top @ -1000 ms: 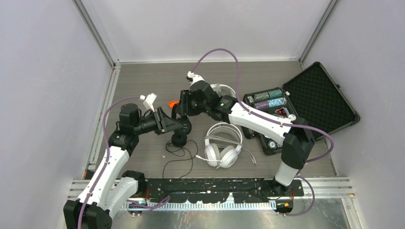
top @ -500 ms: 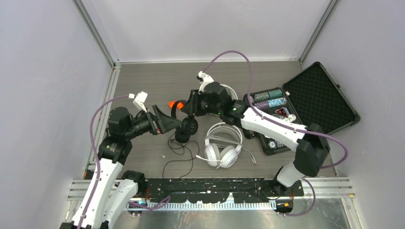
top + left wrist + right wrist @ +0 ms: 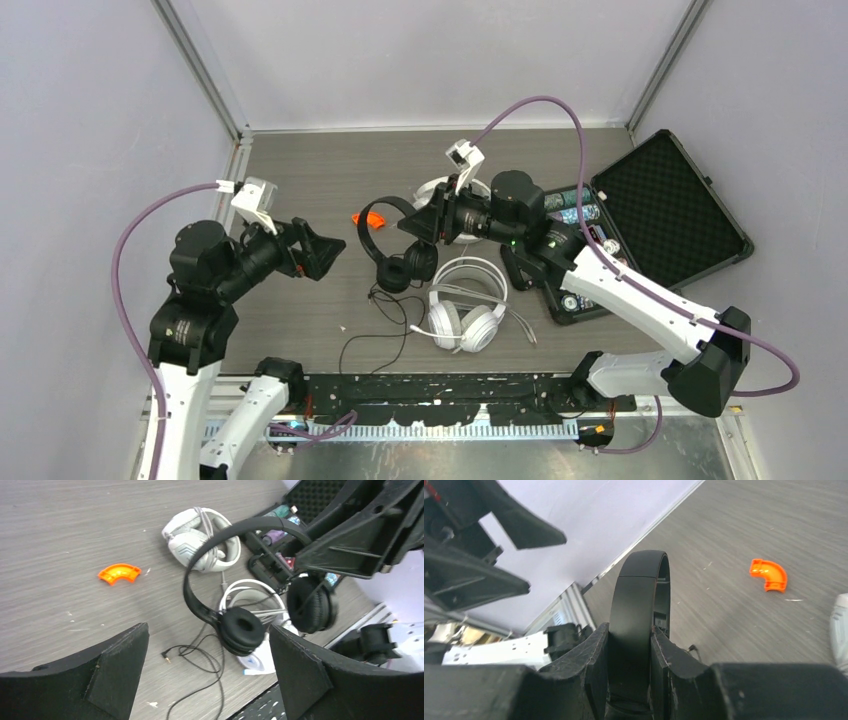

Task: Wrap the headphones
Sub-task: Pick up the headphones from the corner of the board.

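The black headphones (image 3: 395,250) hang above the table by their band (image 3: 639,595), with my right gripper (image 3: 629,630) shut on it. Both padded cups (image 3: 242,630) dangle below, and the thin black cord (image 3: 385,320) trails in loops on the table. My left gripper (image 3: 325,255) stands wide open to the left of the black pair, apart from it, with nothing between its fingers (image 3: 115,655). One white pair of headphones (image 3: 465,305) lies right of the cord. Another white pair (image 3: 200,535) lies farther back, behind the right gripper.
An orange curved plastic piece (image 3: 372,217) lies on the table behind the black band. An open black foam-lined case (image 3: 670,200) holding chips (image 3: 565,210) sits at the right. Grey walls and metal rails bound the table on the left, back and right.
My left gripper opened, let go of the black headphones and drew back to the left. My right gripper moved right with the black headphones still in it.
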You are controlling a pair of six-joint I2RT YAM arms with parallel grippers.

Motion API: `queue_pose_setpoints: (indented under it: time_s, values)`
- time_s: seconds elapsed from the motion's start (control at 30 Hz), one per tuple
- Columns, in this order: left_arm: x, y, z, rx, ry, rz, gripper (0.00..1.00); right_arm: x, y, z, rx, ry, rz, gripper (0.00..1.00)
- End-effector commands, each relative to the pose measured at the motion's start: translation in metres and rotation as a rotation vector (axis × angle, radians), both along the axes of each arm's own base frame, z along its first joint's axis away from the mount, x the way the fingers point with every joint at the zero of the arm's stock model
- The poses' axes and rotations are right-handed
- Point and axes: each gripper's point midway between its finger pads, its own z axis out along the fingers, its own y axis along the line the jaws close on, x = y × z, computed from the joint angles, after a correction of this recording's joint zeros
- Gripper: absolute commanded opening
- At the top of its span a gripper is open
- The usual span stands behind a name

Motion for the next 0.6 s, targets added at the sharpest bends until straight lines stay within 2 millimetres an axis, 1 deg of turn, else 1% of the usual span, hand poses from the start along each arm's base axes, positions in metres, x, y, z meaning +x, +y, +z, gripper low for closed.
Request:
queue_pose_setpoints:
  time_s: [0.0,0.13,0.23,0.4,0.47,0.57]
  values:
    - [0.004,0.009,0.002,0.158,-0.032,-0.031,0.89,-0.031,0.003,0.030,0.051,0.002,0.151,0.17]
    - [0.008,0.000,0.013,0.176,-0.063,-0.102,0.89,-0.043,0.007,0.036,0.081,0.053,0.212,0.17]
    - [0.006,-0.008,0.024,0.183,-0.132,-0.167,0.85,-0.049,0.010,0.036,0.084,0.111,0.240,0.17]
    - [0.012,-0.012,0.026,0.227,-0.234,-0.215,0.78,-0.061,0.015,0.051,0.173,0.211,0.293,0.17]
    - [0.010,-0.018,0.024,0.232,-0.250,-0.266,0.77,-0.067,0.016,0.063,0.215,0.220,0.326,0.17]
    - [0.009,-0.025,0.026,0.236,-0.270,-0.319,0.73,-0.070,0.016,0.069,0.248,0.251,0.337,0.17]
